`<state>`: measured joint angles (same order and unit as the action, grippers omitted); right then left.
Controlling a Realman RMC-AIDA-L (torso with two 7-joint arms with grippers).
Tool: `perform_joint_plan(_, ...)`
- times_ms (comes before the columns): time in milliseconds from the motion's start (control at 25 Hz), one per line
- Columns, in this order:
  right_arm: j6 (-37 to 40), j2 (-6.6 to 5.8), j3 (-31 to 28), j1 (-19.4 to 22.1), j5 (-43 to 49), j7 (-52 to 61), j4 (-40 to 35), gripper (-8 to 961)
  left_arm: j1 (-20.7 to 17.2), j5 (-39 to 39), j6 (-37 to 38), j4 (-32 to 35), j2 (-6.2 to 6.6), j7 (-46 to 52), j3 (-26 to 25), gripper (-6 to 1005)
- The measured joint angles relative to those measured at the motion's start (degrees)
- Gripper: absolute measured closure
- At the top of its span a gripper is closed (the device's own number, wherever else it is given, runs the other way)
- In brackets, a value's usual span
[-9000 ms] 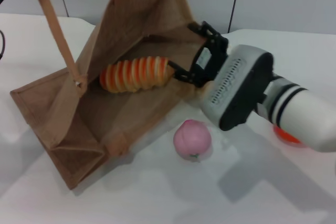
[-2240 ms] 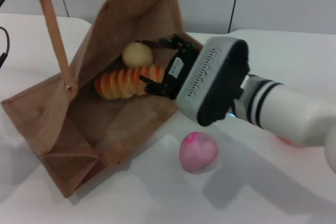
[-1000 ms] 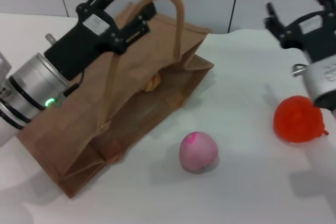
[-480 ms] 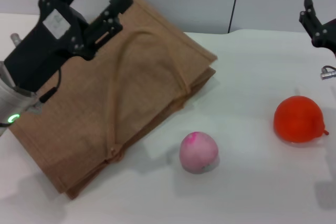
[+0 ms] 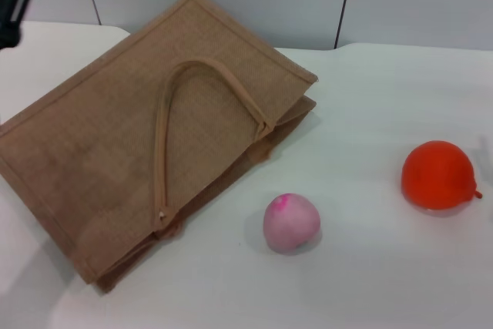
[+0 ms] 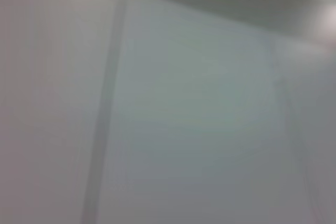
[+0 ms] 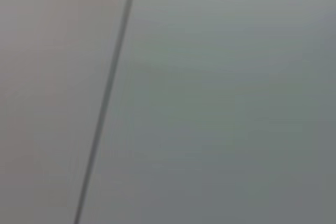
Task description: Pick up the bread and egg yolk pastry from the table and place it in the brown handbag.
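Note:
The brown handbag [image 5: 92,152] lies flat and closed on the white table [image 5: 370,98], filling the left half of the head view, with one loop handle [image 5: 164,136] resting on its upper face. The bread and the egg yolk pastry are hidden from every view. Only a black piece of my left gripper [image 5: 14,1] shows, at the far left corner, raised clear of the bag. My right gripper is out of sight. Both wrist views show nothing but a grey panelled wall.
A pink peach-like ball [image 5: 291,222] sits on the table just off the bag's near right corner. A round orange-red fruit [image 5: 437,175] lies further to the right. A grey wall runs behind the table's far edge.
My left gripper has pulled back up and left, almost out of the picture. The right gripper has left the view. The bag has settled flat with its handle down.

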<state>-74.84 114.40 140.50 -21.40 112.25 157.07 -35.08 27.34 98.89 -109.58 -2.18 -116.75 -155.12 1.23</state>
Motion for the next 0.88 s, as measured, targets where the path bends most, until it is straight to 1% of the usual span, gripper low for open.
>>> perform_joint_plan(80, -2.19, 1.06, -0.43, -0.95, -0.17, 3.24, 5.02, 61, -0.40, 4.66, 2.49, -1.73, -0.07, -0.84, -0.02, 231)
perform_joint_plan(120, -2.67, 1.30, -0.49, -1.19, -0.71, 3.74, 6.13, 61, -0.40, 4.66, 2.49, -1.73, -0.07, -0.84, -0.02, 232)
perform_joint_plan(160, -2.97, 1.44, -0.51, -1.39, -1.48, 4.08, 6.99, 61, -0.39, 7.01, 3.89, -2.54, -0.10, -0.98, -0.02, 232)
perform_joint_plan(200, -2.93, 1.43, -0.42, -1.43, -2.67, 4.09, 7.17, 61, -0.27, 11.81, 7.15, -4.06, -0.14, -1.19, -0.01, 232)
perform_joint_plan(320, -2.40, 1.40, -0.19, -1.47, -6.56, 4.14, 7.36, 61, -0.04, 16.22, 12.12, -4.85, -0.20, -1.31, -0.01, 232)
perform_joint_plan(480, -2.27, 1.46, -0.04, -1.49, -8.93, 4.19, 8.21, 61, 0.13, 17.34, 15.14, -5.12, -0.16, -1.26, 0.00, 233)
perform_joint_plan(880, -2.14, 1.39, 0.03, -1.54, -9.69, 4.25, 8.38, 61, 0.43, 17.61, 14.78, -5.19, -0.17, -0.66, 0.08, 234)
